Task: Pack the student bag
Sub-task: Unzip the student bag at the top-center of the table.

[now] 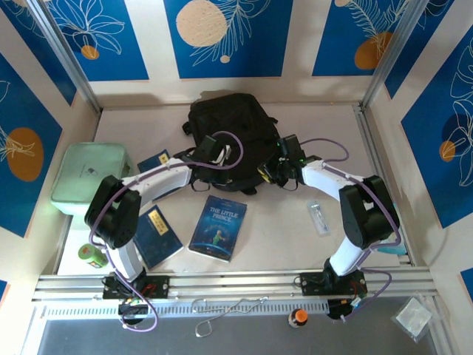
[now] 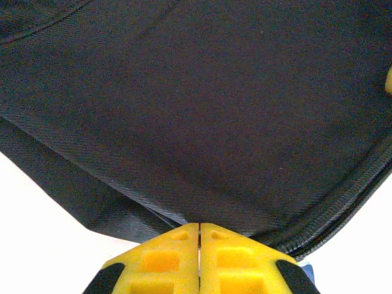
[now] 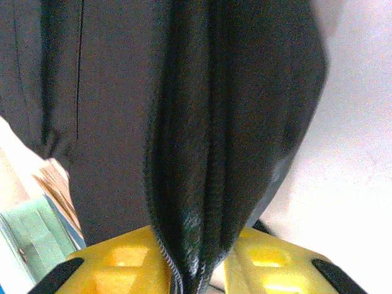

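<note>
- Lying at the far middle of the pale table point(image 1: 392, 140) is the large black soft fabric backpack point(image 1: 230, 118), with both arms reaching to its near edge.
- The left gripper point(image 2: 199, 225) sits at the backpack's near-left edge. Its yellow fingers are pressed flush together, their tips against the fabric beside a zip seam.
- The right gripper point(image 3: 197, 240) is at the backpack's near-right side. A fold of black cloth runs down between its parted yellow fingers; I cannot tell whether it is clamped or loose.
- A blue paperback book point(image 1: 218, 227) lies flat on the near side of the backpack, and a darker blue book point(image 1: 157, 235) lies near-left of the backpack.
- A mint-green rectangular zip case point(image 1: 92, 177) rests well left of the backpack.
</note>
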Tool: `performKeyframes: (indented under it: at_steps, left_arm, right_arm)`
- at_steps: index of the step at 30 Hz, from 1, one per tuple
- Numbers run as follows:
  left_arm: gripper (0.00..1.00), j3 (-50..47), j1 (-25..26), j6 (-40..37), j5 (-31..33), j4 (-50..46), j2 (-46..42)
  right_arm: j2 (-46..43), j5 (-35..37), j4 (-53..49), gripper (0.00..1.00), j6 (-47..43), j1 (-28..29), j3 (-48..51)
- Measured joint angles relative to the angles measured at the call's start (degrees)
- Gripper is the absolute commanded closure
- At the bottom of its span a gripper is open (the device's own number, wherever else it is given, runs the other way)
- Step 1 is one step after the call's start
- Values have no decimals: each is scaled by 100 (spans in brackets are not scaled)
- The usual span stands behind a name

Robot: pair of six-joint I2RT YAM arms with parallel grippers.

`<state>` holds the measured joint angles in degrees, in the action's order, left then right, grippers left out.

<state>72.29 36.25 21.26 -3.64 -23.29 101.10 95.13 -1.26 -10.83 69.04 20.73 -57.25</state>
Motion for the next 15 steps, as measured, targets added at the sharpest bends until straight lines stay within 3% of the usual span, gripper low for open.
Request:
performKeyframes:
  at_steps: [6, 15]
  left_arm:
    - [100, 511, 162, -39, -243, 13, 2]
    - [100, 564, 369, -11, -417, 188, 83]
  right_arm:
    - [-415, -164, -79, 36, 474, -70, 138]
    - [-433, -640, -461, 32, 1410, 111, 35]
